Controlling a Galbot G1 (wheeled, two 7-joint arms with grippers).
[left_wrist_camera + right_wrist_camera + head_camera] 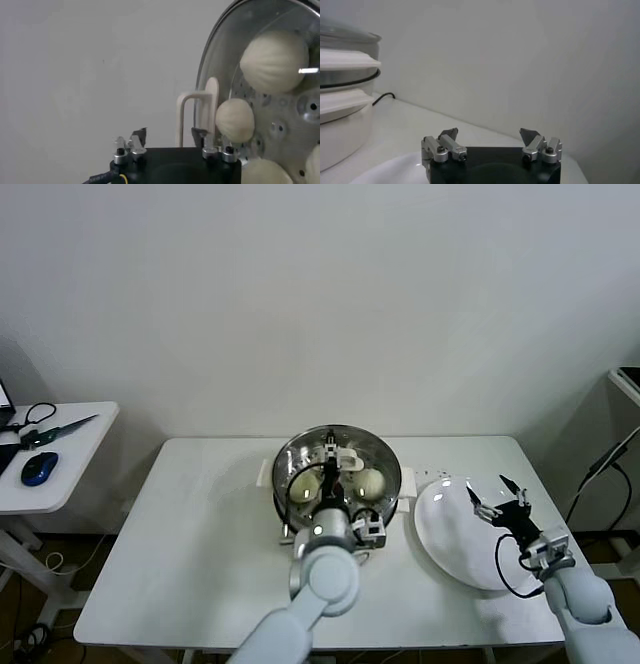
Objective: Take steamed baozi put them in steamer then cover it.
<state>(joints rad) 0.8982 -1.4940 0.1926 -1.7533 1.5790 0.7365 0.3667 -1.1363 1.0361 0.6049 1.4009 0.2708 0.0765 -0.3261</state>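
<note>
The steamer [388,466] stands mid-table on its white base [340,125], with the glass cover [340,442] lying on it. Through the cover [240,35] I see steamed baozi [274,59] [235,120] [267,172] on the perforated floor; two baozi [303,484] [370,481] show from the head. My left gripper [169,134] [335,462] hovers over the cover, open, its fingers on either side of the cream handle [197,112] without pinching it. My right gripper [497,499] [490,135] is open and empty above the white plate [445,534].
The white plate [385,172] lies right of the steamer [345,65]. A dark cable [382,97] runs behind the cooker base. A side table [60,474] at far left carries a blue mouse [38,468] and scissors [60,427].
</note>
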